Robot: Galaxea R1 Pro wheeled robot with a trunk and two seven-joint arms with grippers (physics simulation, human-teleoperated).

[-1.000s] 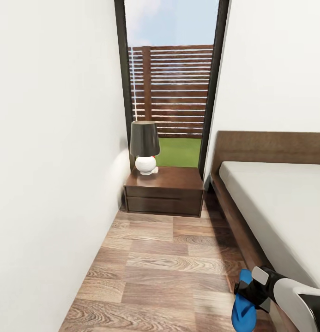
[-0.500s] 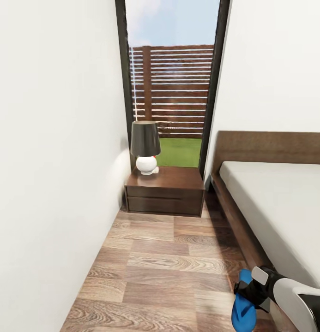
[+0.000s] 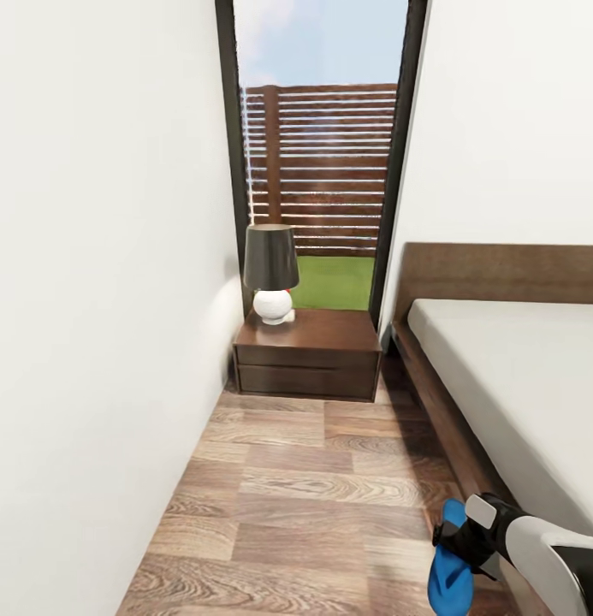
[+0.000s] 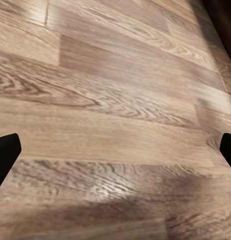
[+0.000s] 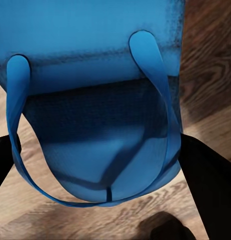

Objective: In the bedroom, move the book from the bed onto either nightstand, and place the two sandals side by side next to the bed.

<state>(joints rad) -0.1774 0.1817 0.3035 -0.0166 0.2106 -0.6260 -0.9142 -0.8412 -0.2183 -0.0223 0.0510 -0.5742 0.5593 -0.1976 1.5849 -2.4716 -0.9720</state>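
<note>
The right gripper (image 3: 454, 547) is holding a sandal (image 3: 450, 571) above the floor (image 3: 313, 488) beside the bed (image 3: 518, 376); its hanging sole risks slipping free. Left fingers (image 4: 5, 152) are spread wide.

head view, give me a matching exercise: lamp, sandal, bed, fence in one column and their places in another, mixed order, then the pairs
Things:
1. lamp
2. sandal
3. bed
4. fence

Places:
A. outside, seen through the tall window
B. held in the right end effector, above the wooden floor
C. on the nightstand
D. along the right side, headboard against the wall

Pairs: 1-C, 2-B, 3-D, 4-A
</note>
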